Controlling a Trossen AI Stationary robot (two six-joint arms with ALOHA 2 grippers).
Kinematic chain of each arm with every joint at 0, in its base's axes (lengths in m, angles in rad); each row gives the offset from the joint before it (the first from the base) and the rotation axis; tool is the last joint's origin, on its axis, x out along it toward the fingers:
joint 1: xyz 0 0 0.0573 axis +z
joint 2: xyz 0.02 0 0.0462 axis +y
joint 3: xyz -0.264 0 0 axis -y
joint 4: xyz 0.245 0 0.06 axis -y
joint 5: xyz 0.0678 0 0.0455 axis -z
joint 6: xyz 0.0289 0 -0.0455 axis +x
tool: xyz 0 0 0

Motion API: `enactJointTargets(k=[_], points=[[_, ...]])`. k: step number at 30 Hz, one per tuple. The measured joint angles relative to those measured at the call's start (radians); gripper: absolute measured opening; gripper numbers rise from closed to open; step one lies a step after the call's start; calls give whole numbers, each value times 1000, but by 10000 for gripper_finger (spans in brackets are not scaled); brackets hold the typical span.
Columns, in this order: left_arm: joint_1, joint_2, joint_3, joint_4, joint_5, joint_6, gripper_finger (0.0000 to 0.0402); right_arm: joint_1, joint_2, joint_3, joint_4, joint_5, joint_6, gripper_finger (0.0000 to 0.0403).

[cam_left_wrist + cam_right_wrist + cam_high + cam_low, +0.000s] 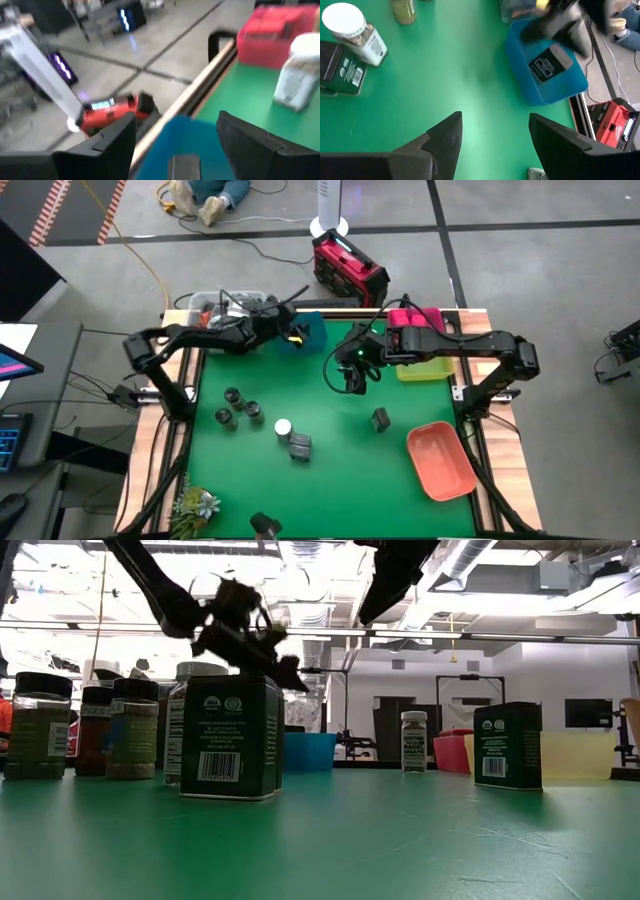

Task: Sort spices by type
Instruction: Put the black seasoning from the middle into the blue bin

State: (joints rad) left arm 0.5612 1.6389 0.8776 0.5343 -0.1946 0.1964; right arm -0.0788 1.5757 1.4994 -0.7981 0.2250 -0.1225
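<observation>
Over teal tray (306, 332), left gripper (291, 333).

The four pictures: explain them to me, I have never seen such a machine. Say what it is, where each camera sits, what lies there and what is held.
It is a robot with two dark arms at a green table, each ending in a two-finger gripper. One picture looks straight down, one looks level across the tabletop, and one comes from each wrist. On the table stand dark-lidded jars, two white-capped jars and two dark tins. The left gripper hangs open over the teal tray, where another tin lies. The right gripper is open over bare table. Neither holds anything.
</observation>
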Motion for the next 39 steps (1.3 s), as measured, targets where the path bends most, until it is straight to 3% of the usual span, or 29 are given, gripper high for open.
enactJointTargets(k=[6,12,23,31,39], points=[[-70,-186,0,-186,66,61,260,0,0,1,-115,-18,84,260],[-214,-325,-5,-378,81,96,260,28,-5,-34,-234,-39,269,260],[-382,-516,-198,-294,7,20,260,123,-6,-148,-405,-78,713,260],[-450,-642,-208,-385,3,-61,260,161,-1,-148,-406,-77,917,260],[-494,-642,-208,-417,-19,-32,260,222,51,-147,-400,-77,1106,260]])
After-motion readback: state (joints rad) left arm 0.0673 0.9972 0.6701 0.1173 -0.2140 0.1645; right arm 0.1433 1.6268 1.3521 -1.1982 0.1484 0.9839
